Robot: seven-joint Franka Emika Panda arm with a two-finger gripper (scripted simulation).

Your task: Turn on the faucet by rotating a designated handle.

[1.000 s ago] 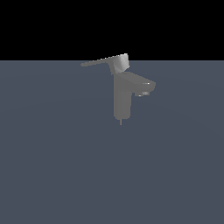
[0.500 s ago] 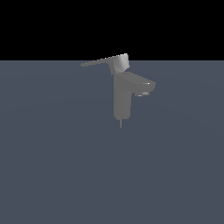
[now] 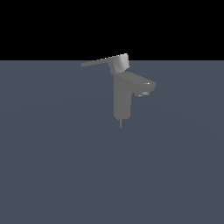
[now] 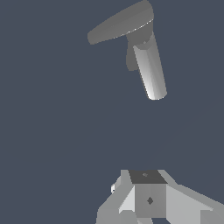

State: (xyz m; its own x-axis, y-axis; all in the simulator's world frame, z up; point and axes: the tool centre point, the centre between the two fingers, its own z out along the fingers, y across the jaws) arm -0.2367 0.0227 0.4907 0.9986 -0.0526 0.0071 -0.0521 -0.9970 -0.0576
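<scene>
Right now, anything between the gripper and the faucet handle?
Nothing visible but the faucet itself. In the wrist view, only bare blue-grey surface and the faucet's own lower part lie between the gripper and the handle atop the faucet. The exterior view shows the faucet alone; the gripper is out of frame there.

Dim flat render, sharp, faint shading

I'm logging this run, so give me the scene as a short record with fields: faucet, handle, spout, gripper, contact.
faucet: grey column, upright on the dark surface
handle: flat lever on top, pointing toward the exterior view's left
spout: short stub jutting toward the exterior view's right
gripper: only in the wrist view, apart from the faucet; fingers' state cannot be told
contact: none with the handle
</scene>
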